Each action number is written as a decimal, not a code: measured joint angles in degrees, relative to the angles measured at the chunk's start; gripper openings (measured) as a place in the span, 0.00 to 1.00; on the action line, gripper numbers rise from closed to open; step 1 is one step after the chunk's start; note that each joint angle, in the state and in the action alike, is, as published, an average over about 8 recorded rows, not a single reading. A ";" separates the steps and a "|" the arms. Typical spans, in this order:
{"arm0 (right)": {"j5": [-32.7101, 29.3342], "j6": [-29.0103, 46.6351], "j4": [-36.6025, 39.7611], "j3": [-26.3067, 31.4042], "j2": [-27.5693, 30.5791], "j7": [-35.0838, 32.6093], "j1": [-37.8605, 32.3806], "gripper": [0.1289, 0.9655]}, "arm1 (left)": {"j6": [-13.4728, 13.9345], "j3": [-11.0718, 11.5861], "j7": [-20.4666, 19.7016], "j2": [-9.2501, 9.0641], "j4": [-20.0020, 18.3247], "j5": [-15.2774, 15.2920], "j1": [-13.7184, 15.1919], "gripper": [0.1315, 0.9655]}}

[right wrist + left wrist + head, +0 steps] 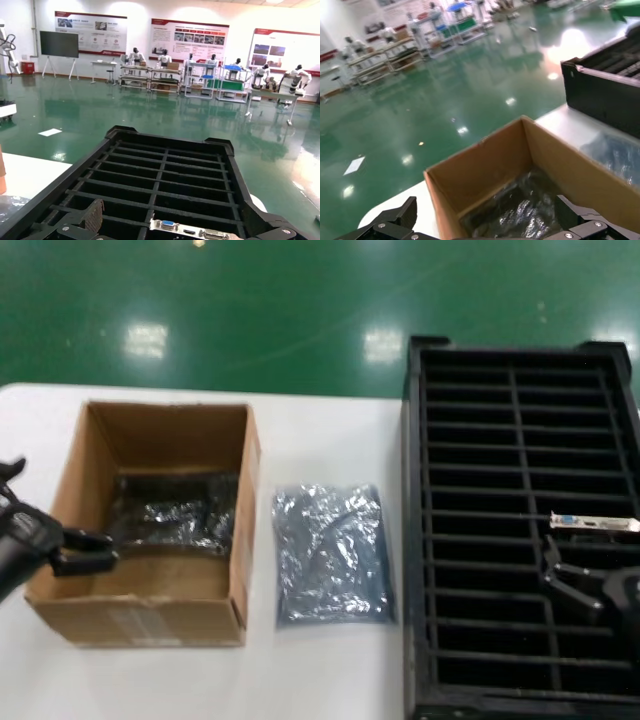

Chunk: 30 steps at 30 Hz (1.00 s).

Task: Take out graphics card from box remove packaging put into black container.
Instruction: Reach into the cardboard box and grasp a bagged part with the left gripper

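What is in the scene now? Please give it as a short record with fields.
box: open, on the table, a wrapped card inside
bag: flat on the table between box and container
container: on the robot's right, one bare card in a row
left gripper: open, at the box's left wall
right gripper: open, over the container, near the bare card
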State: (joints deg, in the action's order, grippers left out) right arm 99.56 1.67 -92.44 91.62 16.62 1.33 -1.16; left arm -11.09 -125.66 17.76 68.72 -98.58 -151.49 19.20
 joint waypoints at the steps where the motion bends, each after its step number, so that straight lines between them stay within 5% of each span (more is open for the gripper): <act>1: 0.00 0.00 0.00 0.00 0.00 0.00 0.00 1.00 | 2.16 -2.32 -0.82 0.49 2.23 0.79 2.50 1.00; 4: 0.00 0.00 0.00 0.00 0.00 0.00 0.00 1.00 | 9.78 -8.91 -5.44 0.17 10.03 6.67 10.60 1.00; 7: 0.00 0.00 0.00 0.00 0.00 0.00 0.00 1.00 | 18.06 -15.08 -11.53 -2.18 18.65 15.15 19.28 1.00; 12: 0.00 0.00 0.00 0.00 0.00 0.00 0.00 1.00 | 29.41 -24.20 -20.11 -9.27 32.56 28.96 32.39 1.00; 16: 0.00 0.00 0.00 0.00 0.00 0.00 0.00 1.00 | 35.72 -29.07 -25.23 -16.39 43.32 39.69 39.66 1.00; 23: 0.00 0.00 0.00 0.00 0.00 0.00 0.00 1.00 | 41.61 -30.73 -30.02 -29.45 61.48 55.83 46.69 1.00; 30: 0.00 0.00 0.00 0.00 0.00 0.00 0.00 1.00 | 46.09 -26.39 -22.02 -41.81 79.65 62.73 51.45 1.00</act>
State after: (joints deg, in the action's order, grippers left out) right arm 99.56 1.67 -92.44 91.62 16.62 1.34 -1.16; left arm 35.00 -152.04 -4.27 26.91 -18.93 -88.76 70.65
